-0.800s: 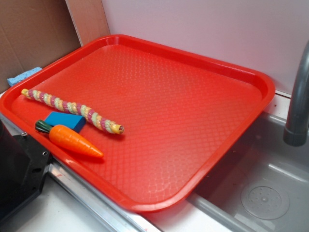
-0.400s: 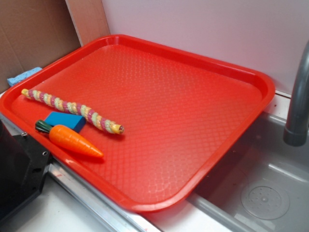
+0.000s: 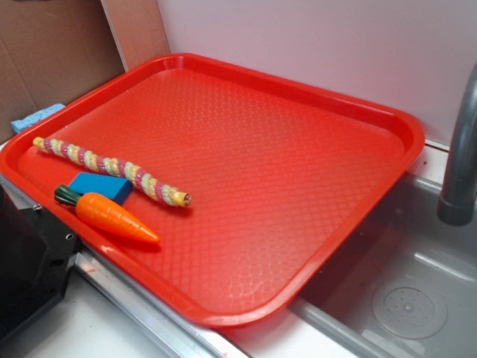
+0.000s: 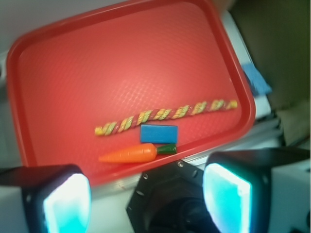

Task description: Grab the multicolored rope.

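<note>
Three things lie near one edge of the red tray (image 3: 298, 149): the multicolored rope (image 3: 112, 168), a blue block (image 3: 100, 185) and a toy carrot (image 3: 112, 215). The rope stretches along the tray floor, with the block just beside its middle and the carrot on the block's other side, close to the rim. In the wrist view the gripper (image 4: 146, 196) hangs above the counter outside the tray, its fingers (image 4: 65, 199) wide apart and holding nothing, well apart from the rope (image 4: 165, 115).
</note>
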You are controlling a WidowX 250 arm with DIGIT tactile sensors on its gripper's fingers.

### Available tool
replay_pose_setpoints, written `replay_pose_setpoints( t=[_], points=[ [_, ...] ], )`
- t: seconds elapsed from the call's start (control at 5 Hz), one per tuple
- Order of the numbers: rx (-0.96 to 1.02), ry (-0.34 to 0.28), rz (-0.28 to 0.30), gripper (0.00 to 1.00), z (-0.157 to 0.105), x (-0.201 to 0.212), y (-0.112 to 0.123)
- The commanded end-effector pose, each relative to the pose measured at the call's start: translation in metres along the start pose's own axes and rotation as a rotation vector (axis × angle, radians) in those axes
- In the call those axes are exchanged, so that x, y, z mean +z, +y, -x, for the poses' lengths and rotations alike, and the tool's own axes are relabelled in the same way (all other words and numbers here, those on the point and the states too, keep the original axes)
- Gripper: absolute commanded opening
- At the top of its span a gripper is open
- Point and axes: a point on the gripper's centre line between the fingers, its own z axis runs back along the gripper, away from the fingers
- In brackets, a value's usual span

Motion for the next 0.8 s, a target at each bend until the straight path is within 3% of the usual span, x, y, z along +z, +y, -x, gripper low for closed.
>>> replay_pose_setpoints(
  t=[0.0,0.2,0.6],
  points=[
    [0.504,-0.021,-0.013,1.00,-0.020,-0.035,0.033],
    [0.746,-0.091,-0.051,1.00,-0.028,-0.062,0.051],
    [0.944,-0.188,-0.165,1.00,-0.050,-0.132,0.080]
  ],
)
